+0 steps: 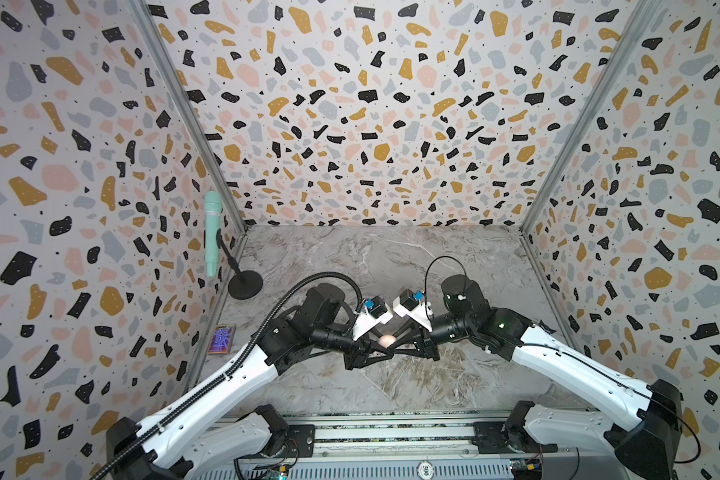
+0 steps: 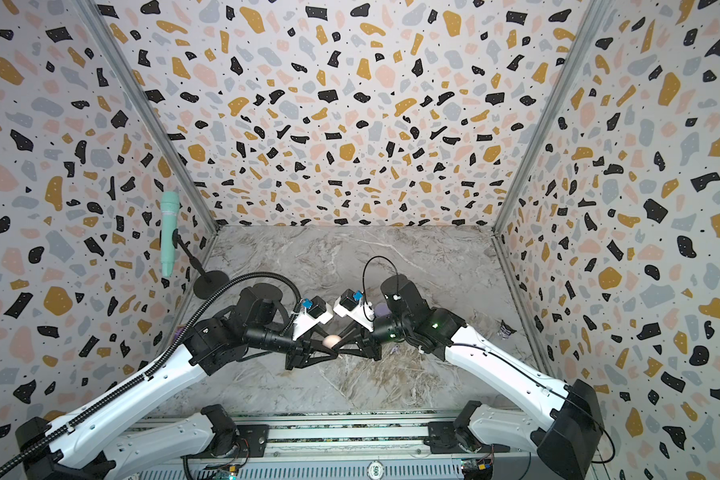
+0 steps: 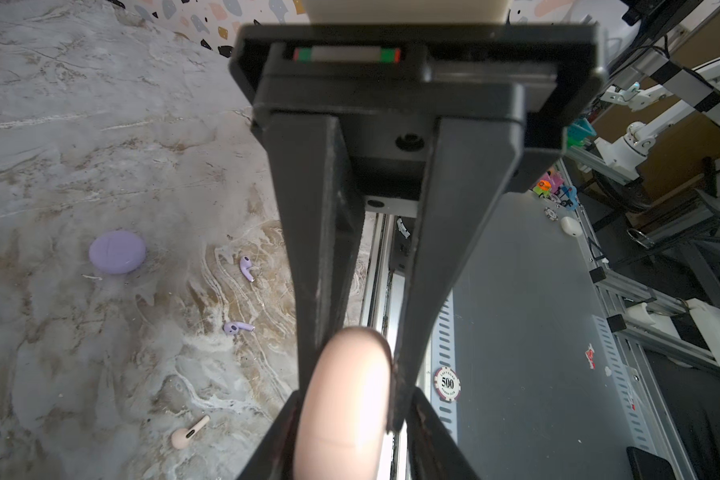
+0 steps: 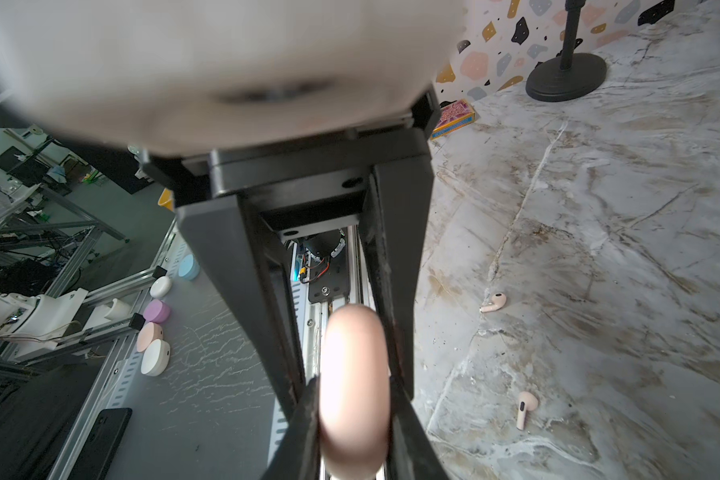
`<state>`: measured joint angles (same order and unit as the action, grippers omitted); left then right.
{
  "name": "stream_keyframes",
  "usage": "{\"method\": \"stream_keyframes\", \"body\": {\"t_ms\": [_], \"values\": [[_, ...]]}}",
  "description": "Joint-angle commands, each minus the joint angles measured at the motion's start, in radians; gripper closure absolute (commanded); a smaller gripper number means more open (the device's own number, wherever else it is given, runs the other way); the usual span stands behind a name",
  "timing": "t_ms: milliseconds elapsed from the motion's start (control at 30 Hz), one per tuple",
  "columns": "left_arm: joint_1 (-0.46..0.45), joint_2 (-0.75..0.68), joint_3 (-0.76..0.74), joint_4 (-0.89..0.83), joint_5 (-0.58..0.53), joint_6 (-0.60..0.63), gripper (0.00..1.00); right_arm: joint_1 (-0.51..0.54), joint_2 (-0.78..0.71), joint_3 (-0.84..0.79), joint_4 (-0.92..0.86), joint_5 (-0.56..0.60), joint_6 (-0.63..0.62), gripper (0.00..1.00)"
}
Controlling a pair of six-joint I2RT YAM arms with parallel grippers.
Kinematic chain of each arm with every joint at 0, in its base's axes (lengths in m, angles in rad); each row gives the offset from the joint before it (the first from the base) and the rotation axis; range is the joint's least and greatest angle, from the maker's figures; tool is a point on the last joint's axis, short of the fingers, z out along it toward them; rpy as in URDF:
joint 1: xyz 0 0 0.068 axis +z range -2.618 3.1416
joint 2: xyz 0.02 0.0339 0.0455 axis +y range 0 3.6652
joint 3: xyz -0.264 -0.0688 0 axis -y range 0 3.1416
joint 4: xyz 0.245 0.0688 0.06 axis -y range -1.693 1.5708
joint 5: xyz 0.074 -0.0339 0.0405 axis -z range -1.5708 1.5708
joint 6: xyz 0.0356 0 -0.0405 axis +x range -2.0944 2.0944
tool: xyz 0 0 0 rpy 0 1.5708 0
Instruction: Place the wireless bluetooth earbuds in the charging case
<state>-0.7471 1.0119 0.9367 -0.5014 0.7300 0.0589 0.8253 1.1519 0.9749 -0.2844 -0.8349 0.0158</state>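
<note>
A pale pink round charging case (image 1: pixel 386 340) (image 2: pixel 331 340) hangs above the marble table, closed, its seam showing. My left gripper (image 1: pixel 381 350) (image 3: pixel 350 399) and right gripper (image 1: pixel 395 347) (image 4: pixel 352 386) meet at it from opposite sides, each shut on the case (image 3: pixel 346 395) (image 4: pixel 354 374). Two lavender earbuds (image 3: pixel 247 268) (image 3: pixel 237 328) and two pink earbuds (image 3: pixel 188 434) lie loose on the table. Two pink earbuds (image 4: pixel 493 302) (image 4: pixel 525 409) show in the right wrist view. A closed lavender case (image 3: pixel 117 252) sits beyond the lavender buds.
A black microphone stand (image 1: pixel 245 284) holding a mint microphone (image 1: pixel 212 232) stands at the back left corner. A small colourful card box (image 1: pixel 221 338) lies by the left wall. A poker chip (image 3: pixel 447 382) sits on the front rail. Patterned walls enclose three sides.
</note>
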Motion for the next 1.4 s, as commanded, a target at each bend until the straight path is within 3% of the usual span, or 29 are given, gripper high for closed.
{"method": "stream_keyframes", "body": {"t_ms": [0,200,667,1267,1367], "values": [[0.003,-0.005,0.024,0.004,0.020,0.004,0.60,0.006,-0.030,0.012,-0.004,0.026,-0.014,1.00],[0.004,-0.025,0.001,0.013,-0.003,-0.005,0.60,0.005,-0.064,-0.001,0.021,0.038,-0.006,1.00],[0.004,-0.001,0.010,0.020,0.026,-0.001,0.74,0.008,-0.035,0.000,0.025,0.006,-0.009,1.00],[0.004,0.030,0.018,0.037,0.062,-0.009,0.74,0.031,-0.007,-0.004,0.033,0.044,-0.002,1.00],[0.004,0.033,0.019,0.040,0.063,-0.010,0.82,0.033,0.000,-0.002,0.034,0.045,-0.002,1.00]]}}
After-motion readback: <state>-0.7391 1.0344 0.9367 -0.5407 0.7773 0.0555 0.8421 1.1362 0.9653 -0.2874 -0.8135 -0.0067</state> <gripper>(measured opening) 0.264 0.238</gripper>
